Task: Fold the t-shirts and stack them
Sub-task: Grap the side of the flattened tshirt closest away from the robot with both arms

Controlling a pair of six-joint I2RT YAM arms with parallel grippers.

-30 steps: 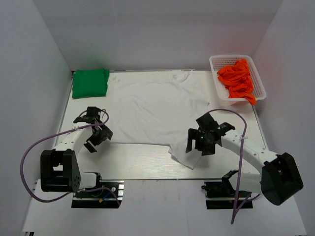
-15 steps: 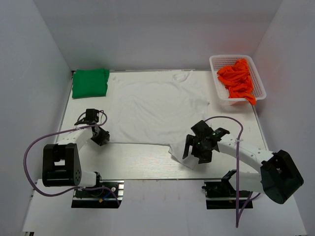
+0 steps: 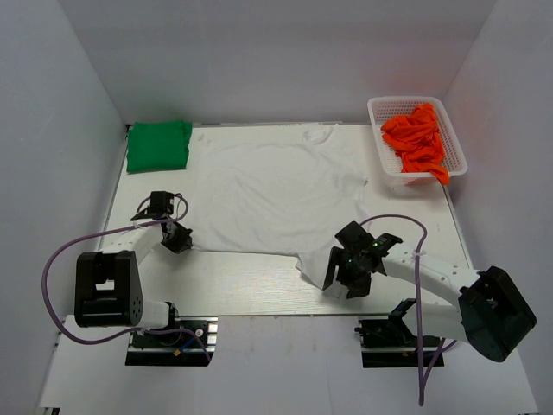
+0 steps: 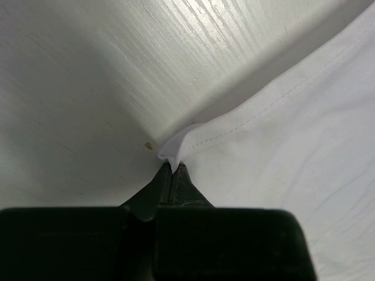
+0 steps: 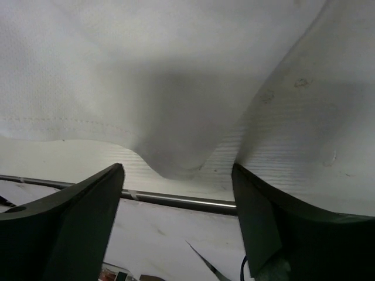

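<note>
Your left gripper [image 4: 174, 168] pinches the white t-shirt [image 3: 276, 192] at its near-left corner, while the right gripper [image 5: 179, 175], jaws apart, hangs over the near-right one.

A spread t-shirt [image 3: 276, 186] lies mid-worktop [image 3: 233, 284], with a folded t-shirt [image 3: 158, 145] at the far left corner and a basket [image 3: 397, 99] (cloth [image 3: 415, 138] inside) far right. The left end effector [image 3: 178, 238] is at the spread t-shirt's near left corner, the right end effector [image 3: 345, 274] at its near right.

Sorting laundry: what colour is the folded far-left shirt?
Bright green folded cloth t-shirt; clearest from top external.
</note>
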